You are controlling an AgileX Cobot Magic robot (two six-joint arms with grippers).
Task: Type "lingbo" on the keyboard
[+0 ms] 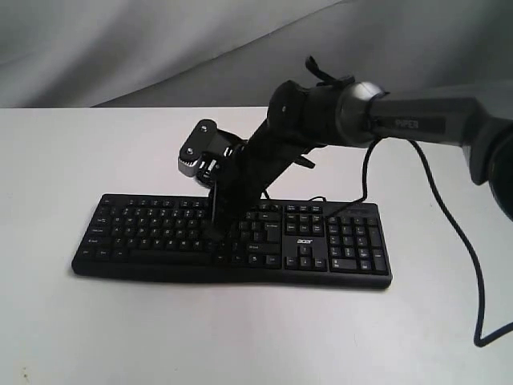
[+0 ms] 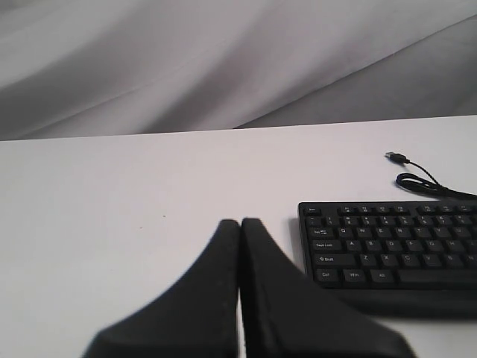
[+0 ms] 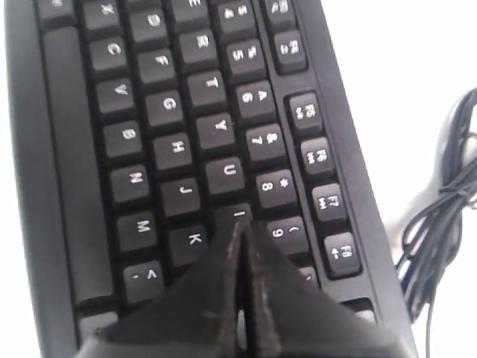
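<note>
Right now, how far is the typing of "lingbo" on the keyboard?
Done: no screen shows, so I cannot confirm any typed letter. In hand: the right gripper, shut, has its tips by the O key, the last letter. Remaining: the final o at most. The left gripper, shut, hovers beside the keyboard.

A white table (image 1: 72,160) stands before a draped, wrinkled grey cloth backdrop (image 1: 160,48) under soft, even light.
</note>
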